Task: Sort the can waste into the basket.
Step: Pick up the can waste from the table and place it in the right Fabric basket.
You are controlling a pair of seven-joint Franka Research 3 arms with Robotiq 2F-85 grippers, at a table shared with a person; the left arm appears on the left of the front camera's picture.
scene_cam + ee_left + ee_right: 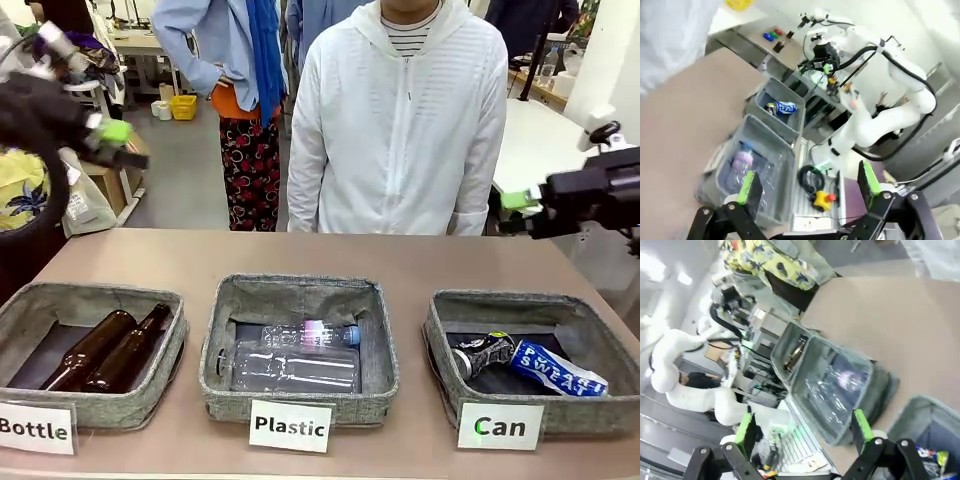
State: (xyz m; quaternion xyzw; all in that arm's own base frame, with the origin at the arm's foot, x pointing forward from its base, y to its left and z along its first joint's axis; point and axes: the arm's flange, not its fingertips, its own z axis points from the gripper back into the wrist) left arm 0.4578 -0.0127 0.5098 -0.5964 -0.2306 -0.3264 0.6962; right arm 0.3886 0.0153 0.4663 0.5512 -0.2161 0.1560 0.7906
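Even bright overhead light, soft shadows inside baskets; front view sharp; both wrist views motion-blurred, wide-angle warped, ceiling glare at corners

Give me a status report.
Left gripper, right gripper: open, raised. Blue can and black-and-silver can in Can basket. Nothing blocking.

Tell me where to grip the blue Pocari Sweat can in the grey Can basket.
Probably grip the blue metal Pocari Sweat can across its round body, mid-length, coming from above: it lies on its side in the grey fabric Can basket, whose walls block side approaches, and the black-and-silver can crowds one end.
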